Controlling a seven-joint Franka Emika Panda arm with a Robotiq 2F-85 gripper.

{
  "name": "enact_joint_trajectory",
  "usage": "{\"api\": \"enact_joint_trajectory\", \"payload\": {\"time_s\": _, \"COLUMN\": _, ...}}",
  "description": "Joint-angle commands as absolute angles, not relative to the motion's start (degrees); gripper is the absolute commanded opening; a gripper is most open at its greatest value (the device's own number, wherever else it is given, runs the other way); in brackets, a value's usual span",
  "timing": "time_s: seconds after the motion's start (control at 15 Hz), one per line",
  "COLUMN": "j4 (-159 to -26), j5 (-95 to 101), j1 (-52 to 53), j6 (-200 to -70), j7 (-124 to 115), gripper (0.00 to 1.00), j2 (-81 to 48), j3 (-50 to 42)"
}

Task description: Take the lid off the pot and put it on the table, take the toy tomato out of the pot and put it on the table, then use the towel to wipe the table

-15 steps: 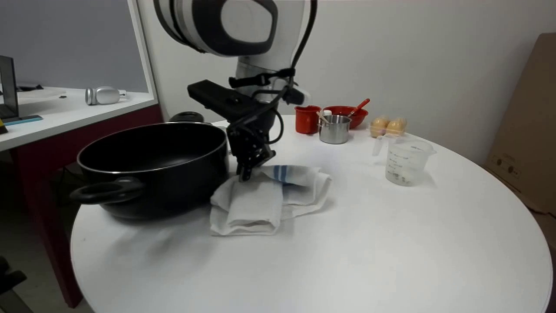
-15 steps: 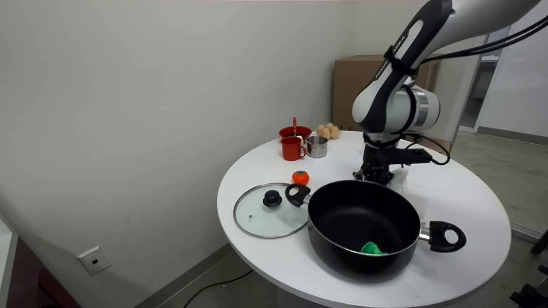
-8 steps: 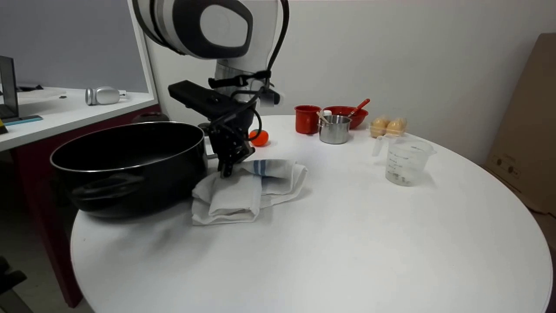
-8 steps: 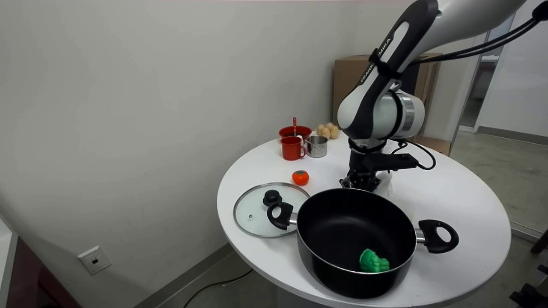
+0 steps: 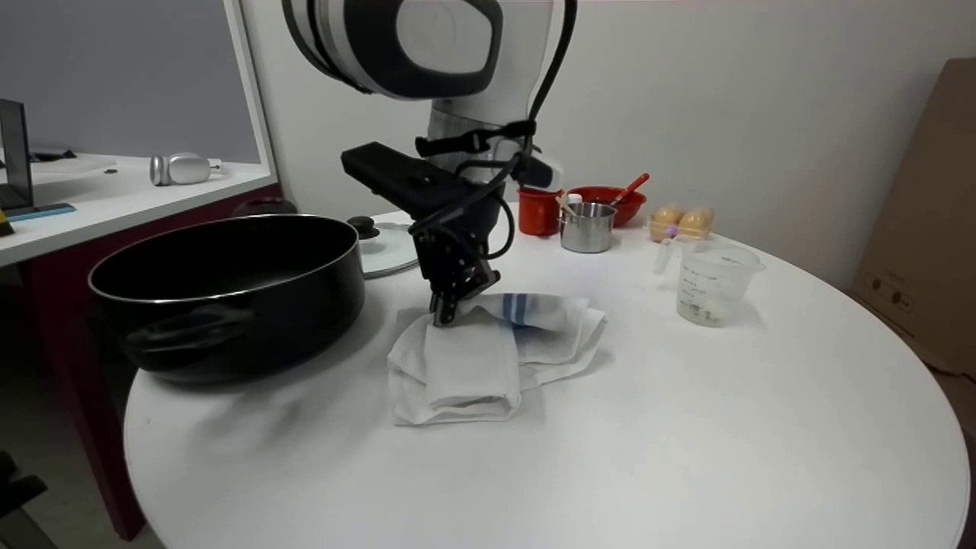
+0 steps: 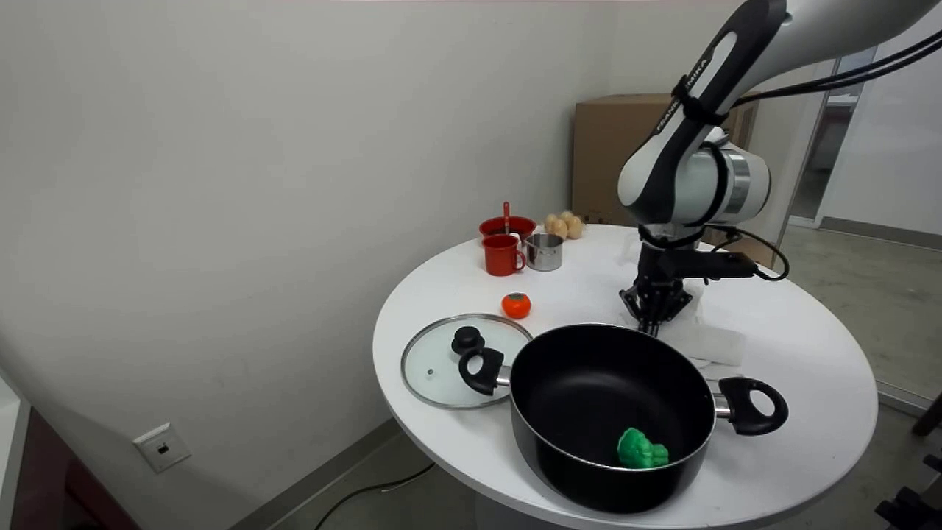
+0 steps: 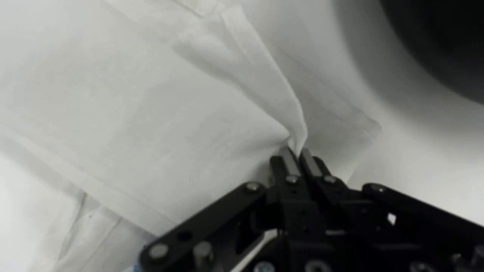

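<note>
The round white table (image 5: 686, 457) is serving as the work surface, and the black pot (image 5: 305, 320) is standing on it near the edge, uncovered. The glass lid (image 6: 445, 364) is lying beside the pot, knob up; probably breakable, it is calling for a hold by that knob. The white towel (image 5: 473, 358) is resting loosely folded on the table, near the pot but apart, and the wiping step is probably being worked on. Looking light, soft and limp, the cloth is likely going to be trailing well when dragged and bunching when pushed, with little slipping; a thicker fold is probably offering a firmer grip than a single layer. The gripper (image 7: 296, 152) is pinching a narrow ridge of it, its tips nearly meeting. A green toy (image 6: 642, 449) is lying inside the pot, partly hidden by the rim. The toy tomato (image 6: 516, 306) is sitting on the table near the lid, likely light, smooth and best held by its sides.
</note>
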State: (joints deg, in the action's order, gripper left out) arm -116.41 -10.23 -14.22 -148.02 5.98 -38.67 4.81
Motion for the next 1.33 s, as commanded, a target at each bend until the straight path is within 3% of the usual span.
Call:
{"api": "enact_joint_trajectory", "payload": {"time_s": 0.0, "j4": -118.0, "j5": -13.8, "j1": -17.8, "j6": -149.4, "j7": 7.9, "gripper": 0.01, "j2": -35.9, "j3": 3.6}}
{"api": "enact_joint_trajectory", "payload": {"time_s": 0.53, "j4": -117.7, "j5": -18.2, "j1": -25.8, "j6": -149.5, "j7": 10.2, "gripper": 0.01, "j2": -32.1, "j3": 0.5}}
{"api": "enact_joint_trajectory", "payload": {"time_s": 1.27, "j4": -123.4, "j5": -17.0, "j1": -19.7, "j6": -148.4, "j7": 11.4, "gripper": 0.01, "j2": -33.6, "j3": 3.7}}
